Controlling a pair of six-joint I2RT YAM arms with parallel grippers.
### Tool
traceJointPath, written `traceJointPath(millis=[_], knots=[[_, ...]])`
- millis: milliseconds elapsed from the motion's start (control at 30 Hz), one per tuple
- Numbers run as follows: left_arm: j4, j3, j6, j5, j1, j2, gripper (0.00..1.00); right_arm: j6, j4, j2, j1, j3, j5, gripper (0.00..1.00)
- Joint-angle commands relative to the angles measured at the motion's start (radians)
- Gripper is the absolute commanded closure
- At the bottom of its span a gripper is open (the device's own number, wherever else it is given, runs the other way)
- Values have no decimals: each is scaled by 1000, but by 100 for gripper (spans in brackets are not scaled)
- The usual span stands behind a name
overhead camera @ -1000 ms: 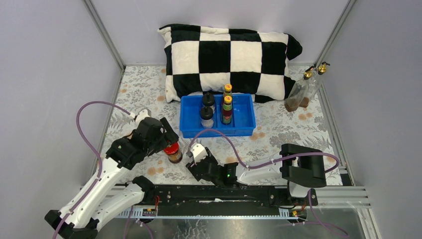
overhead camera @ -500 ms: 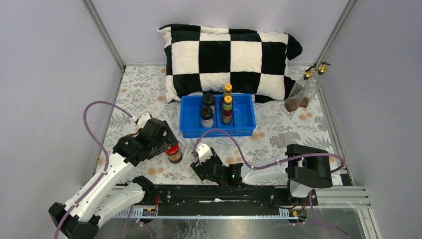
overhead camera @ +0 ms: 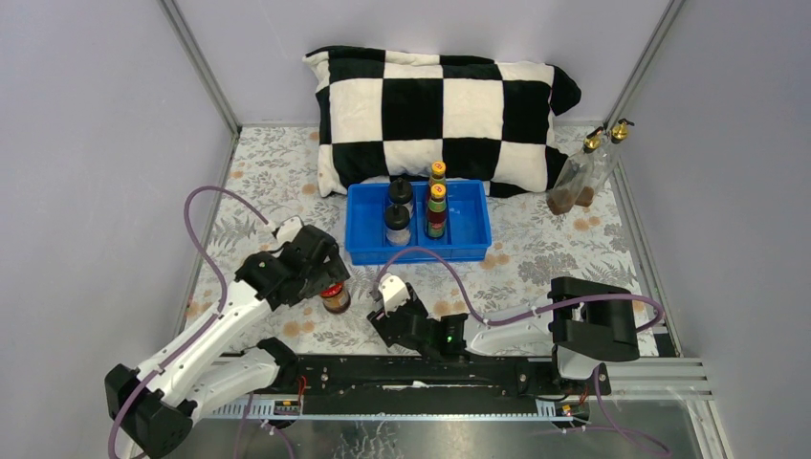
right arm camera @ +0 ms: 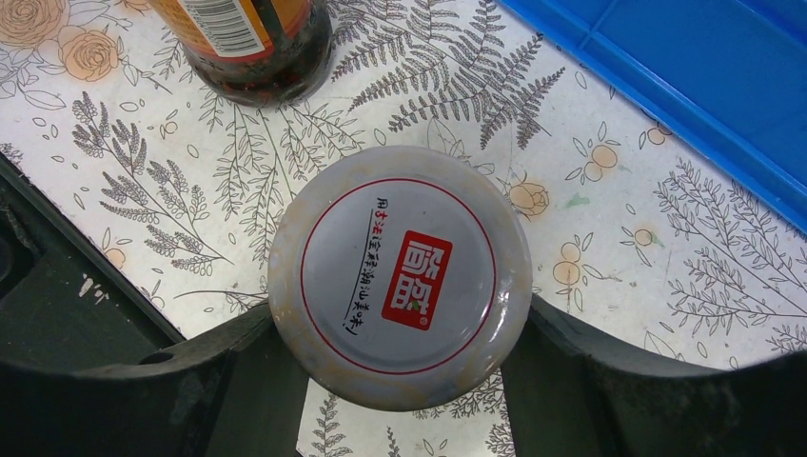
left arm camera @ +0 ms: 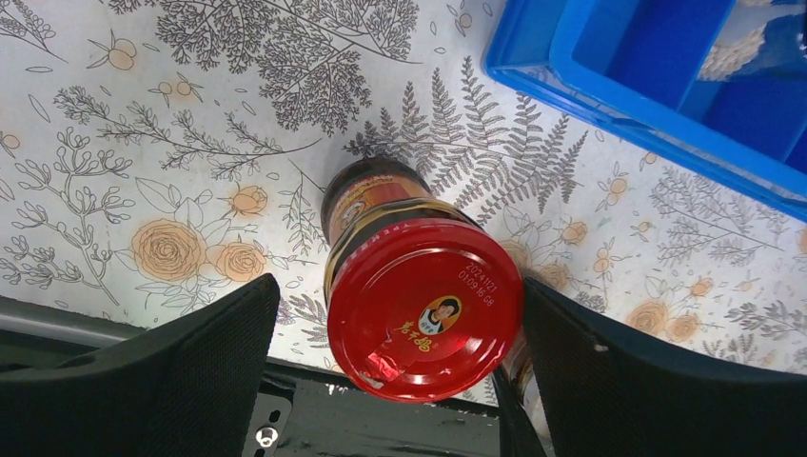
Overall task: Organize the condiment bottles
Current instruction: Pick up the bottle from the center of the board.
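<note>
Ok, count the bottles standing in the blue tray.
4. Left: rear black-capped jar and front black-capped jar; right: rear yellow-capped bottle and front yellow-capped bottle. None seems hidden.

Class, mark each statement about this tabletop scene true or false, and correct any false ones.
1. The blue plastic tray holds two black-capped clear jars and two slim yellow-capped sauce bottles. True.
2. The red-lidded glass jar stands inside that tray. False: it stands on the floral table cover outside the tray, between the left gripper's fingers.
3. The two tall gold-spouted glass bottles are at the far right corner, outside the tray. True.
4. Nothing sits between the right gripper's fingers. False: the white-lidded jar sits there.
</note>
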Motion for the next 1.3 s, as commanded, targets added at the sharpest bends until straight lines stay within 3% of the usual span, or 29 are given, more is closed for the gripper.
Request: traceJointPath(millis=[0, 533, 700, 1267], knots=[[35, -6, -13, -44, -25, 39, 1, 0, 8, -29, -9, -17, 55, 35], [49, 26, -25, -91, -84, 115, 16, -2, 43, -38, -25, -53, 39, 35], [68, 36, -15, -95, -89, 127, 25, 0, 49, -39, -26, -58, 33, 35], [112, 51, 13, -102, -94, 162, 26, 15, 65, -36, -28, -70, 22, 35]])
